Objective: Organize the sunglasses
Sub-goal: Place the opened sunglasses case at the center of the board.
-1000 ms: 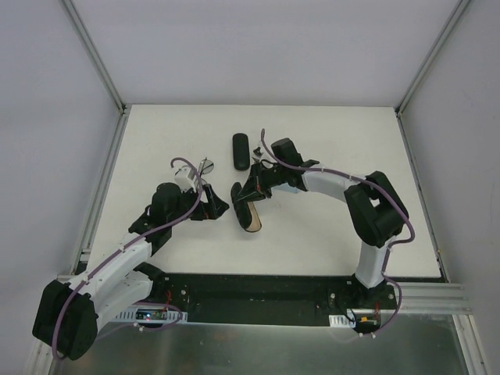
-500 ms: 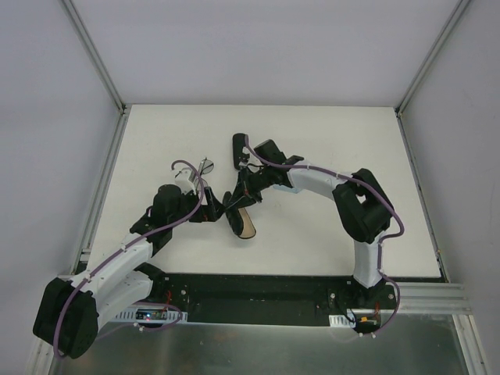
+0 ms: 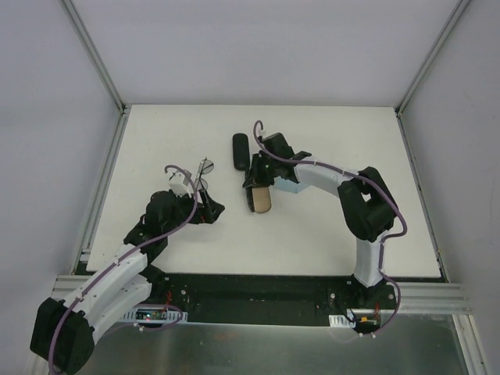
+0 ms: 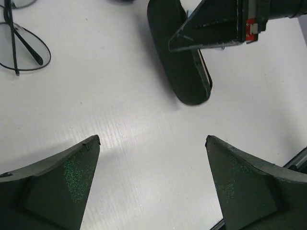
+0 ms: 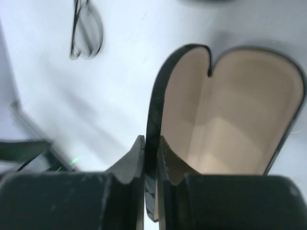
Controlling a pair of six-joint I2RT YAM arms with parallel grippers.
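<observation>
The wire-framed sunglasses (image 3: 205,166) lie folded on the white table, just beyond my left gripper (image 3: 211,209); they also show at the upper left of the left wrist view (image 4: 21,45) and the top of the right wrist view (image 5: 86,28). My left gripper (image 4: 152,139) stands open over bare table with nothing between its fingers. My right gripper (image 3: 254,180) is shut on the side wall of an open black case (image 3: 261,198) with a beige lining (image 5: 235,115). Its fingertips (image 5: 139,148) pinch the case's rim. The case (image 4: 184,72) sits right of my left gripper.
A second black oval case (image 3: 241,151), closed, lies just behind the right gripper. A pale blue cloth (image 3: 287,188) peeks out under the right forearm. The table's raised metal frame (image 3: 105,180) borders the left and right sides.
My right gripper has carried the open case away from the left gripper, toward the back and right. The left gripper has drawn back slightly to the left, still open.
</observation>
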